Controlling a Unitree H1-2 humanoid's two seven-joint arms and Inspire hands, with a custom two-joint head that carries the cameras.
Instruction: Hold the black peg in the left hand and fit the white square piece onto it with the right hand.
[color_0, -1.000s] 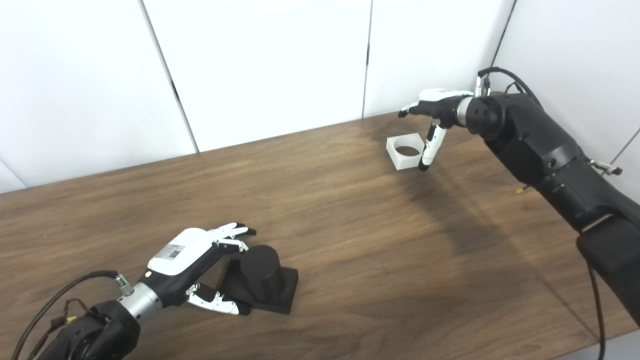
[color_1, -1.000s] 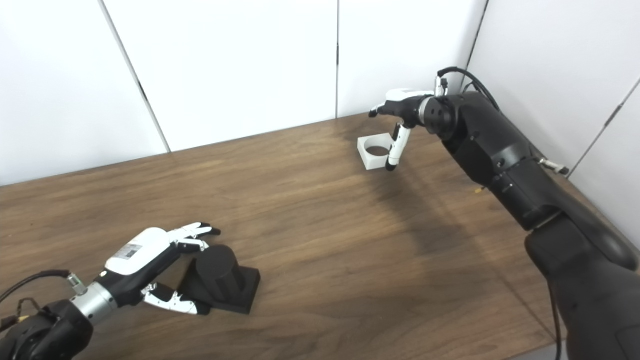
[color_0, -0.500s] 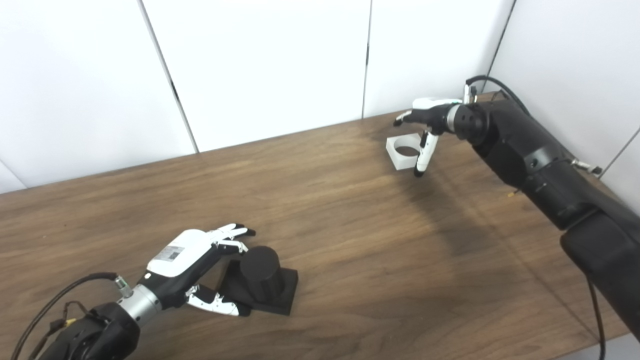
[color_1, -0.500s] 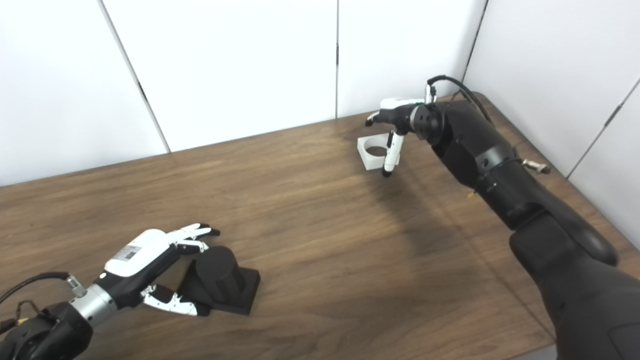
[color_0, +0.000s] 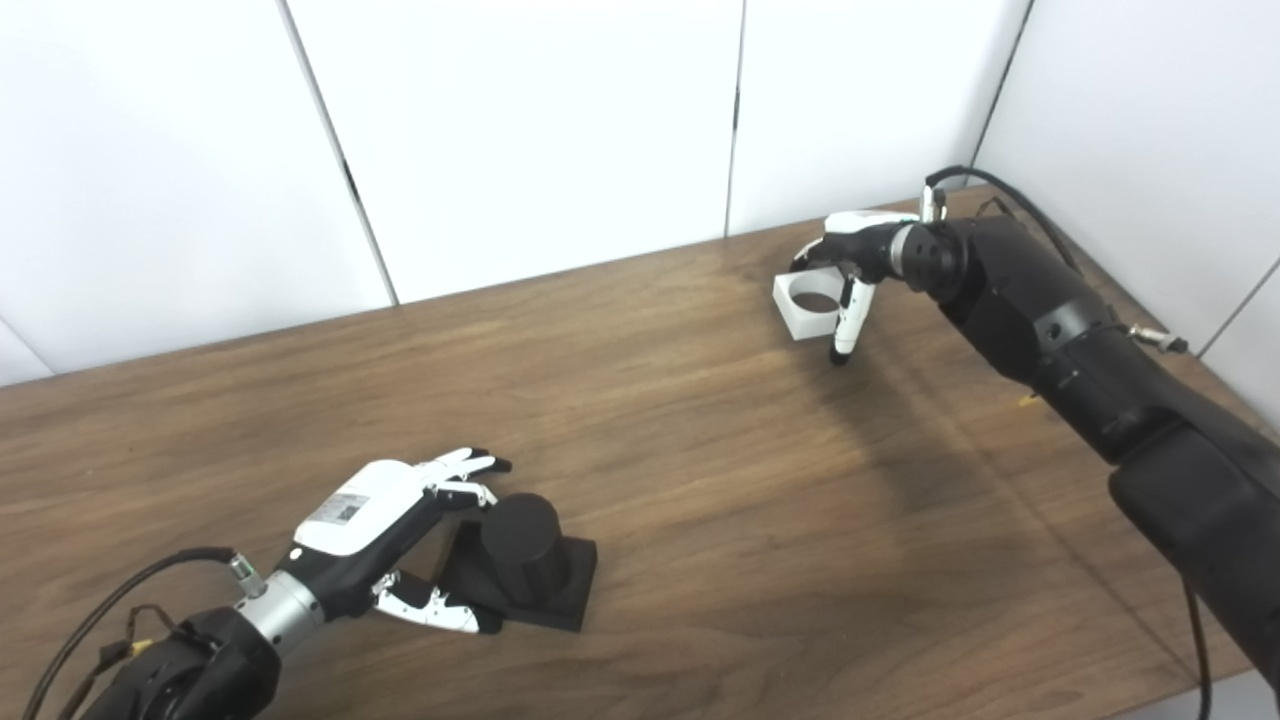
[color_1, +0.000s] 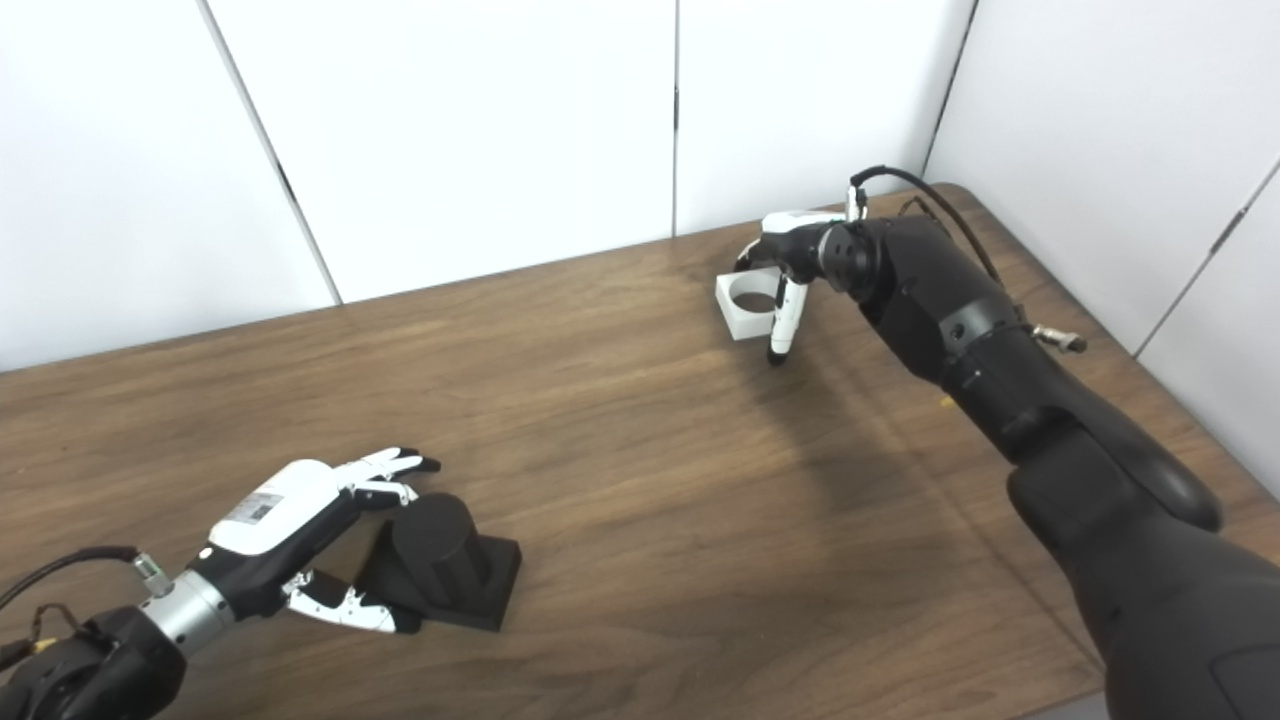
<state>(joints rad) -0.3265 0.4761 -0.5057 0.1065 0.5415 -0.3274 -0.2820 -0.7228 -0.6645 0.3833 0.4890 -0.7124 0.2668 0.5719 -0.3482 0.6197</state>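
Down at the near left, the left hand (color_0: 375, 530) sits spread wide beside the black cylindrical peg on its square black base (color_0: 522, 560), fingers (color_0: 462, 468) reaching past the far side of the cylinder and the thumb low along the near edge of the base. It grips nothing; whether any fingertip actually touches the black plastic is hard to judge, dark on dark. The left forearm runs off the bottom corner (more of it lost in the right eye view).

Across the bare brown wooden table (color_0: 700, 480), well apart from the peg, the white square plastic piece with a round hole (color_1: 746, 304) lies flat near the far edge. The right hand (color_0: 858, 262) hangs right over it, fingers apart, one white finger pointing down just beside the piece's right side. The other fingers curl behind the piece and are partly hidden, so contact cannot be told. The right eye view shows the table's rounded far corner beyond the arm; the left eye view crops it tighter.
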